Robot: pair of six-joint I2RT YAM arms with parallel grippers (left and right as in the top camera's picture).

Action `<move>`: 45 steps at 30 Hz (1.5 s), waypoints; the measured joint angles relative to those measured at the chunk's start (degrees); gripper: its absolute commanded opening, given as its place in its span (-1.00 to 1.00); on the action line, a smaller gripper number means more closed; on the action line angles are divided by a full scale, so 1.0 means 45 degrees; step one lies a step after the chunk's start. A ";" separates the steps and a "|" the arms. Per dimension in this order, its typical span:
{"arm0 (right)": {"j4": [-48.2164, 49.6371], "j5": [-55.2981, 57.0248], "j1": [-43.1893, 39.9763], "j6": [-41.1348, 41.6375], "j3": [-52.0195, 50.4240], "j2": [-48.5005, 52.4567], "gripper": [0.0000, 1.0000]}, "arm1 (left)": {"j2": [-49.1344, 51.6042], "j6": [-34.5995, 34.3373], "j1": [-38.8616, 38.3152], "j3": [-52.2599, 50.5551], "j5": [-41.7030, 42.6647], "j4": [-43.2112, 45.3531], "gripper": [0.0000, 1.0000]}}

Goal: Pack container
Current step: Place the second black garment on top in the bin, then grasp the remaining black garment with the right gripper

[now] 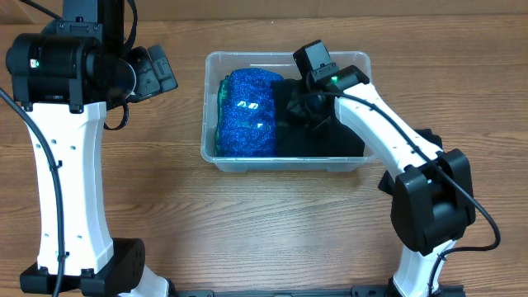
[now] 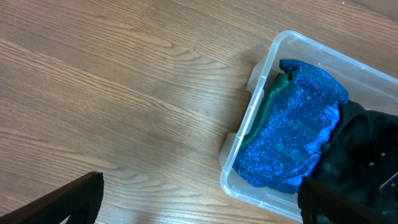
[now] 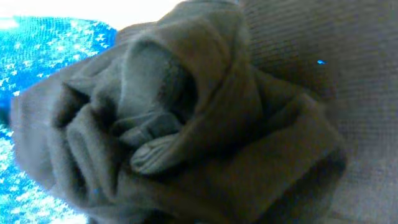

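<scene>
The clear plastic container (image 1: 285,167) stands at the middle of the table and also shows in the left wrist view (image 2: 249,112). A blue glittery cloth (image 1: 247,115) fills its left half (image 2: 292,130). A black cloth (image 1: 330,139) fills its right half. My right gripper (image 1: 312,103) is down inside the container, sunk into the black cloth. In the right wrist view the bunched black cloth (image 3: 205,124) fills the frame and hides the fingers. My left gripper (image 1: 157,70) is open and empty, held high to the left of the container (image 2: 202,196).
The wooden table (image 1: 272,231) also carries another black cloth, to the right of the container. The bases of both arms stand at the front edge.
</scene>
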 measured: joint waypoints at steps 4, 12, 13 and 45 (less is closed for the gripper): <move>-0.1530 0.0199 0.0000 -0.0695 0.0772 -0.0529 1.00 | 0.0000 0.0000 0.0000 0.0000 0.0000 0.0000 1.00; -0.4065 0.0923 -0.2943 -0.0024 0.2443 -0.4823 1.00 | 0.0000 0.0000 0.0000 0.0000 0.0000 0.0000 1.00; -0.4571 0.0981 -0.3536 0.0219 0.2506 -0.5037 1.00 | 0.0000 0.0000 0.0000 0.0000 0.0000 0.0000 1.00; 0.3531 -0.1379 -0.9865 -0.0175 -1.0001 -0.4779 -0.33 | 0.0000 0.0000 0.0000 -0.0005 0.0000 0.0000 1.00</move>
